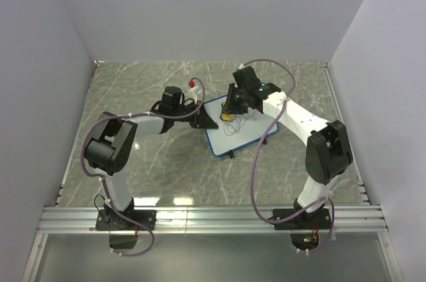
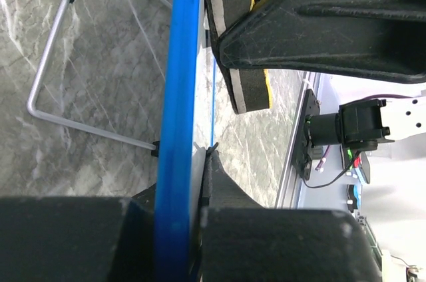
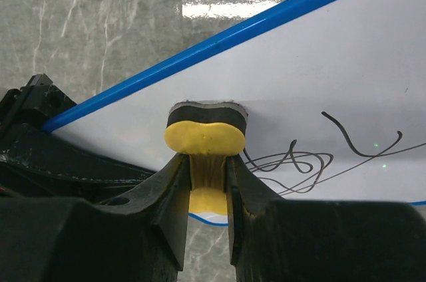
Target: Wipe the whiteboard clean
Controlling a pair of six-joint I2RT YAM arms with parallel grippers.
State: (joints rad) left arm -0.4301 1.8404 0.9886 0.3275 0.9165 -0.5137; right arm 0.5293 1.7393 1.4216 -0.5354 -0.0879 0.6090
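The whiteboard [image 1: 247, 129], white with a thin blue rim, lies tilted at the table's middle with a black scribble [image 1: 241, 121] on it. My left gripper [image 1: 204, 121] is shut on its left edge; in the left wrist view the blue rim [image 2: 177, 82] runs between that gripper's [image 2: 184, 185] fingers. My right gripper [image 1: 229, 110] is shut on a yellow eraser block [image 3: 205, 137] and presses its black felt face onto the whiteboard [image 3: 319, 69], just left of the scribble [image 3: 299, 161]. The eraser [image 2: 241, 49] also shows in the left wrist view.
A bent metal wire stand [image 2: 46, 96] sticks out behind the board. A small red-capped object [image 1: 194, 84] sits by the left wrist. Grey walls enclose the marble table [image 1: 146, 162] on three sides; a metal rail [image 1: 213, 219] runs along its near edge.
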